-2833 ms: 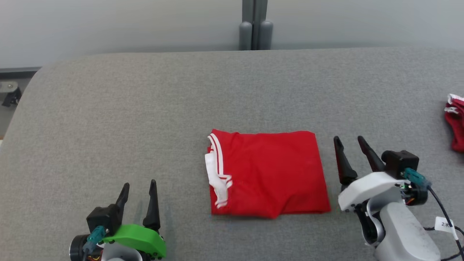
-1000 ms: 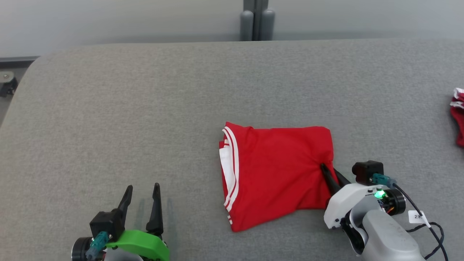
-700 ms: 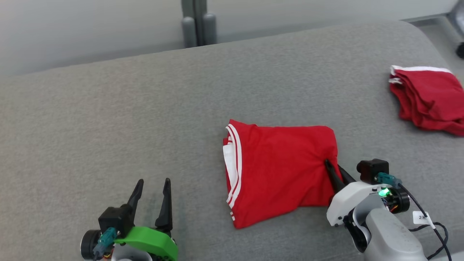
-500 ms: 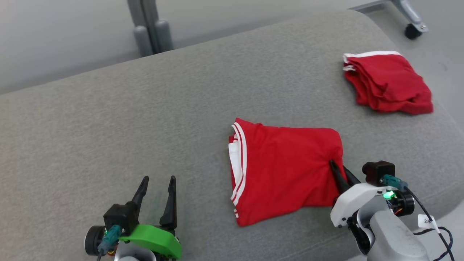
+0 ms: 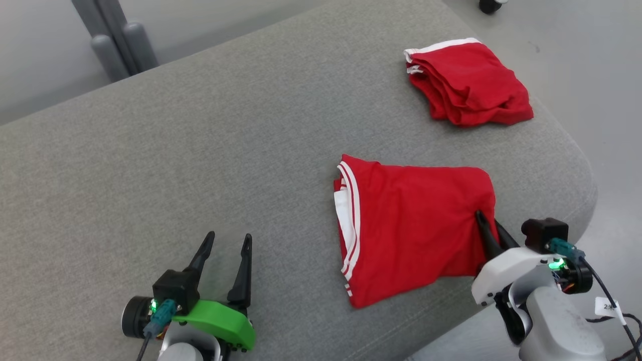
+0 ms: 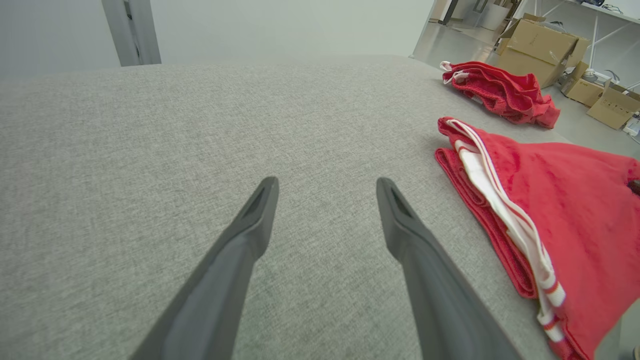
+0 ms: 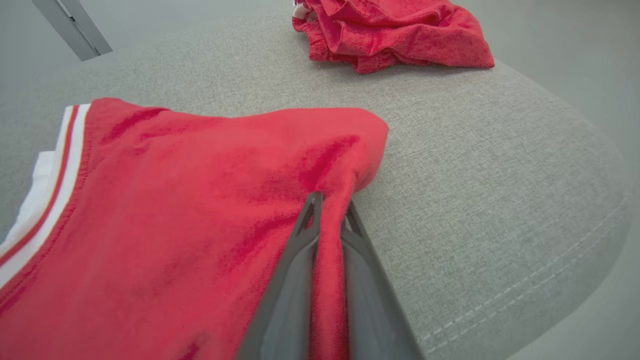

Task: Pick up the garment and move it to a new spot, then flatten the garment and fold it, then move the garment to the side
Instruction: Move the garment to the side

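Near the right-hand end of the grey upholstered surface (image 5: 200, 150), the folded red garment (image 5: 411, 225) lies flat with its white-striped trim and a white inner layer facing the robot's left. Its right edge is puckered where the right gripper (image 5: 487, 219) has it. In the right wrist view that gripper's (image 7: 332, 201) two dark fingers are pressed together with a ridge of the red cloth (image 7: 175, 210) pinched between them, just below the garment's far right corner. The near right part of the garment stops short of the rounded front edge of the surface. The left gripper (image 5: 228, 235) sits low at the near left, well apart from the garment. Its jaws are spread wide over bare grey fabric and hold nothing, as the left wrist view (image 6: 327, 182) also shows, with the striped edge of the garment (image 6: 565, 200) off to its right. A second heap of red cloth with white trim (image 5: 469, 82) rests farther back at the right end of the surface. Beyond it the left wrist view shows cardboard boxes (image 6: 540, 47) on the floor.
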`<state>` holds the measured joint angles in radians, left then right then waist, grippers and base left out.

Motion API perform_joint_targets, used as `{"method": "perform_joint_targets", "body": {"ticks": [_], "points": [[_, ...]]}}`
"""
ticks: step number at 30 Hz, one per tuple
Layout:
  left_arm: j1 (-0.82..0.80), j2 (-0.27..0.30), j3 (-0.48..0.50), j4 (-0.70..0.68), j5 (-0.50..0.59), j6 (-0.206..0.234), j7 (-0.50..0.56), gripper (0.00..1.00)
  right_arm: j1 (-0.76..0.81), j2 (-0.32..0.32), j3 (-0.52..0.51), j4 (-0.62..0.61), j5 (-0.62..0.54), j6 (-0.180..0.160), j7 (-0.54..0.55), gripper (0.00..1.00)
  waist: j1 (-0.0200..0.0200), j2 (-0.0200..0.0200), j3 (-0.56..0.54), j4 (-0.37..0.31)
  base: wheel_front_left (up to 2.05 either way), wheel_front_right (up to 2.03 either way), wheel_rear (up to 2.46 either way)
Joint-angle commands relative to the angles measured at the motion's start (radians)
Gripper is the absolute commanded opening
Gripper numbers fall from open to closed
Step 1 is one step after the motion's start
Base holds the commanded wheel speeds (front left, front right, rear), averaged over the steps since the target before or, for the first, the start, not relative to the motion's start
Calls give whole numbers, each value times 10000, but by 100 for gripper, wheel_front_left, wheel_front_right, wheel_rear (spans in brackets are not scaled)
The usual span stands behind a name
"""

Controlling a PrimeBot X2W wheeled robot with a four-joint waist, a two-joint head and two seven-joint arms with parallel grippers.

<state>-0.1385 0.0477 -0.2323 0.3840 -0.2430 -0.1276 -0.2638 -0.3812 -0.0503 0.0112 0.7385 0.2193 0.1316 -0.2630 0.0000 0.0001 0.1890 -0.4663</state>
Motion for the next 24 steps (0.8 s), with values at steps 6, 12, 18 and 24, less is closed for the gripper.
{"method": "perform_joint_targets", "body": {"ticks": [6, 12, 18, 24], "points": [[-259, 129, 23, -18, 162, -40, -1, 100, -1673, -127, 10, 235, -735, -20, 94, 0, 0, -1, 668, 764, 0, 0, 0], [-634, 418, -271, -140, 38, -40, 1, 100, -4009, -767, -507, 439, -1517, -21, 562, 0, 0, -1, 1411, 1338, 0, 0, 0], [-1032, 589, -447, -166, 29, -41, -1, 100, -5818, -1739, -2083, 1043, -2670, -21, 1164, 0, 0, -1, 1988, 1903, 0, 0, 0], [-1305, 627, -462, -127, -20, -42, 1, 100, -6060, -2787, -4453, 1322, -4392, -21, 1541, 58, 0, -1, 2228, 2404, 0, 0, 0]]}}
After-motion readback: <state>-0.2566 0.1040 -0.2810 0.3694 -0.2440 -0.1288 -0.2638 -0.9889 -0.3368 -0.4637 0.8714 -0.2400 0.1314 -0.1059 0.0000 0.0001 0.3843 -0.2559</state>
